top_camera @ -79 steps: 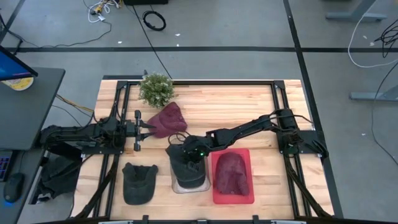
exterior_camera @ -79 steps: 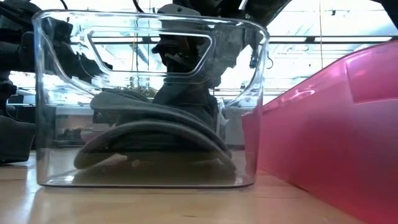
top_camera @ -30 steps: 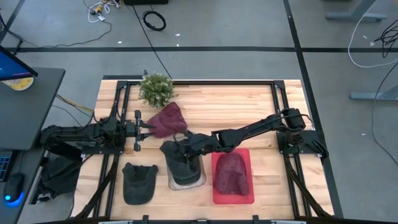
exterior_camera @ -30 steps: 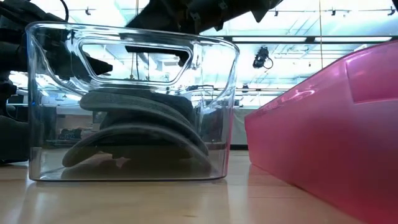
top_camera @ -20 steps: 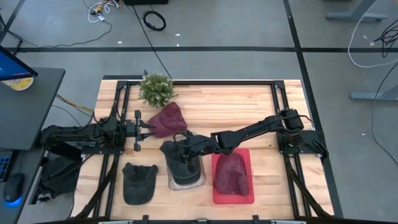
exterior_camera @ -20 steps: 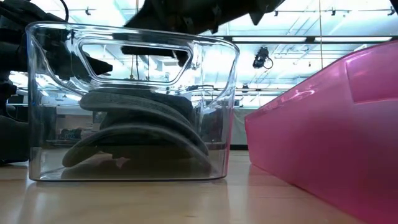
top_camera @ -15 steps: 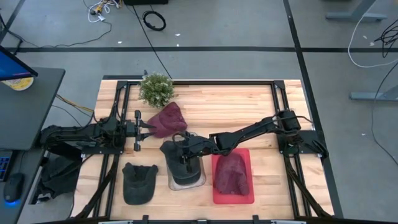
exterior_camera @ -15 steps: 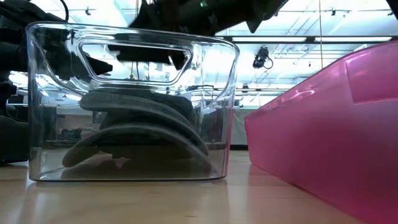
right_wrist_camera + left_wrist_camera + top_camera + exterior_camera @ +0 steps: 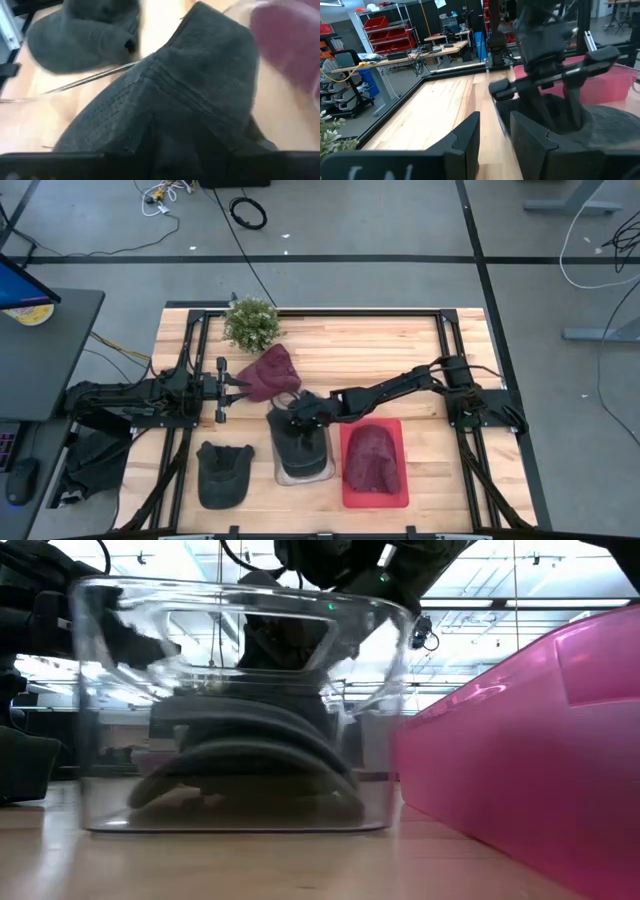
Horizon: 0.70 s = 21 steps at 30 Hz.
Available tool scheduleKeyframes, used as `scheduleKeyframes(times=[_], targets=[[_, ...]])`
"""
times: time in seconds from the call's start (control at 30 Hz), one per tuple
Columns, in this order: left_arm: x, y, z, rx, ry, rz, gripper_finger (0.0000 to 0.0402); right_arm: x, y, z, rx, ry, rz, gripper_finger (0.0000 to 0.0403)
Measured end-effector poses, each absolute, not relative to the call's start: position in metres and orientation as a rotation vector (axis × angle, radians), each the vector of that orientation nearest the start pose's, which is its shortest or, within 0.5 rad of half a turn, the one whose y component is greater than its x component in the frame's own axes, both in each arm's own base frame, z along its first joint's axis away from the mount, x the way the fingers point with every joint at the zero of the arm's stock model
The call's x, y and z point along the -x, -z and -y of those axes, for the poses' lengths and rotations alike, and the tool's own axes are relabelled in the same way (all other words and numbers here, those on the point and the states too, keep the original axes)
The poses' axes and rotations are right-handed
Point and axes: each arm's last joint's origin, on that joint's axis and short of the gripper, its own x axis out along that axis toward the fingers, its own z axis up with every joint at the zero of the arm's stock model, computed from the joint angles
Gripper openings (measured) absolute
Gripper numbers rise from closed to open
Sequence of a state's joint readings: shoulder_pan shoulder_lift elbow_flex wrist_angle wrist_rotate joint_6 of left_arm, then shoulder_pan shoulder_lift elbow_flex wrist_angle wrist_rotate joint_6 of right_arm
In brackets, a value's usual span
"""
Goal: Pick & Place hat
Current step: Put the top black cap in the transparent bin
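A dark grey hat (image 9: 303, 442) lies inside a clear bin (image 9: 300, 476), resting on another dark hat. My right gripper (image 9: 298, 418) reaches down into the bin from the table's right and is part open at this hat, whose crown fills the right wrist view (image 9: 190, 85). My left gripper (image 9: 230, 386) waits at the left, open, its fingers (image 9: 465, 137) over bare wood beside a maroon hat (image 9: 268, 372) that lies flat on the table. A third dark cap (image 9: 223, 472) lies near the front edge. My right gripper is part open at the grey hat's crown (image 9: 150, 125), not holding it, coming from above and slanting from the table's right. The fingers themselves are hidden at the wrist view's lower edge. The hat's brim (image 9: 240, 775) lies on the other hat's brim.
A red bin (image 9: 345, 480) holding another maroon hat (image 9: 373, 460) stands right of the clear bin, close to it (image 9: 520, 760). A small green plant (image 9: 250, 322) sits at the far edge. Bare wood lies at the far right.
My right gripper has moved a little toward the table's right edge and lower into the clear bin. The bin, with the grey hat in it, has slid along the table toward the red bin.
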State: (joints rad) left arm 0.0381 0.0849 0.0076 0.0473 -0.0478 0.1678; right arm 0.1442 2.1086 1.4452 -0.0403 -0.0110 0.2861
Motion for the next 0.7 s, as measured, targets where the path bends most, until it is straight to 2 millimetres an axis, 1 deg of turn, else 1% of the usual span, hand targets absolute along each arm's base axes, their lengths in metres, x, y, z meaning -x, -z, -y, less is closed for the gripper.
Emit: scheduleKeyframes(times=[0.2, 0.43, 0.57, 0.7], targets=[[-0.102, -0.164, -0.005, -0.168, -0.083, -0.037, 0.0115, -0.453, -0.161, -0.067, -0.266, -0.061, -0.751, 0.0139], [-0.102, -0.164, -0.005, -0.168, -0.083, -0.037, 0.0115, -0.449, -0.157, -0.066, -0.281, -0.049, -0.811, 0.0119], [-0.102, -0.164, -0.005, -0.168, -0.083, -0.037, 0.0115, -0.446, -0.154, -0.067, -0.360, -0.076, -0.866, 0.0109], [-0.102, -0.164, -0.005, -0.168, -0.083, -0.037, 0.0115, -0.444, -0.152, -0.067, -0.372, -0.072, -0.894, 0.0104]])
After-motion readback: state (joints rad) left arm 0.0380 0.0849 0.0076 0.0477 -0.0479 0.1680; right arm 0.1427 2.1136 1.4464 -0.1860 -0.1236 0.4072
